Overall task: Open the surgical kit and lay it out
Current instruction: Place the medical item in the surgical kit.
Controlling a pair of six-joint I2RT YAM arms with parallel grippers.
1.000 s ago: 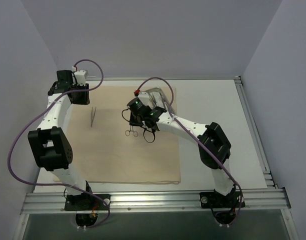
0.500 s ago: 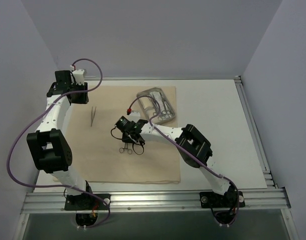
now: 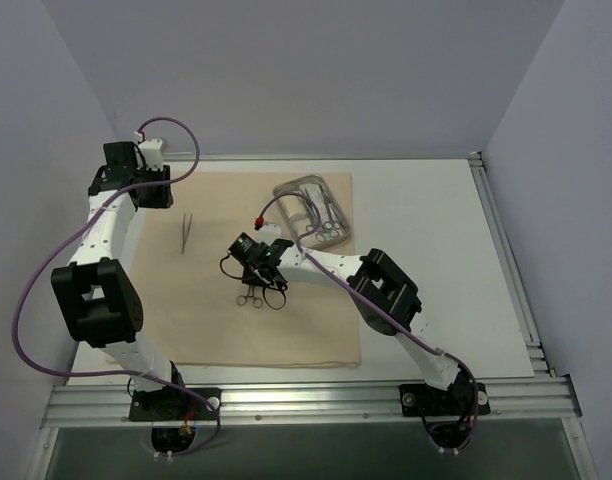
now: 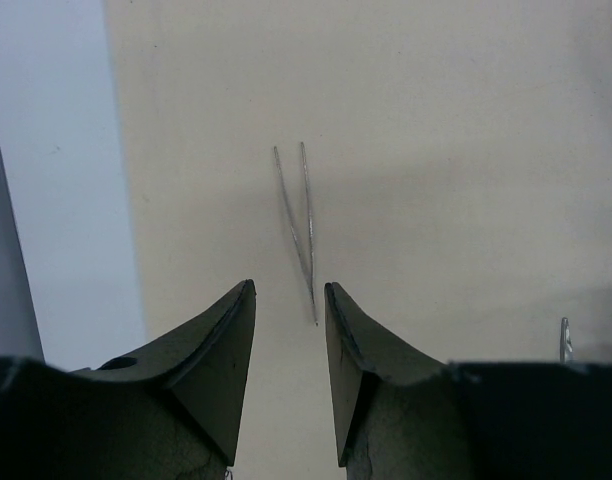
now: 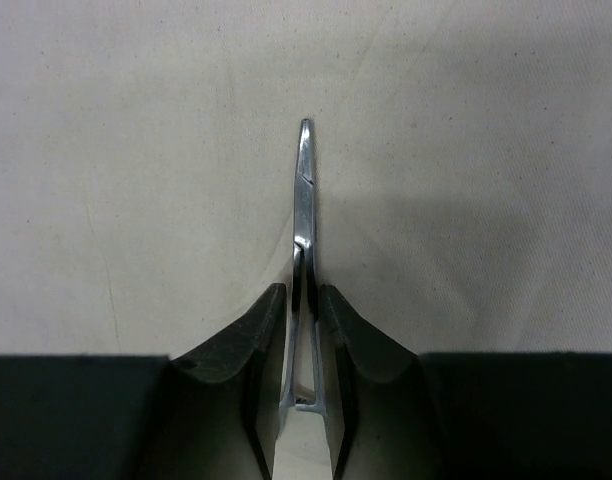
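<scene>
Spread flat on the table (image 3: 426,220): beige cloth wrap (image 3: 316,330). The steel tray (image 3: 298,195) sits at its 1 o'clock corner, contents too small to name. The tweezers (image 4: 298,230) lie alone at 10 o'clock, and the left pincer (image 4: 289,286) hovers over them, parted and empty. The forceps (image 5: 304,190) lie near centre. The right pincer (image 5: 304,288) closely brackets their shanks; pinching or merely flanking, I cannot tell.

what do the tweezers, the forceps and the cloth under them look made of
Tweezers: thin bare metal, likely steel, grey with a dull sheen.
Forceps: polished metal, probably stainless steel, with bright highlights.
Cloth: beige woven fabric, matte, with soft creases and faint weave.
</scene>
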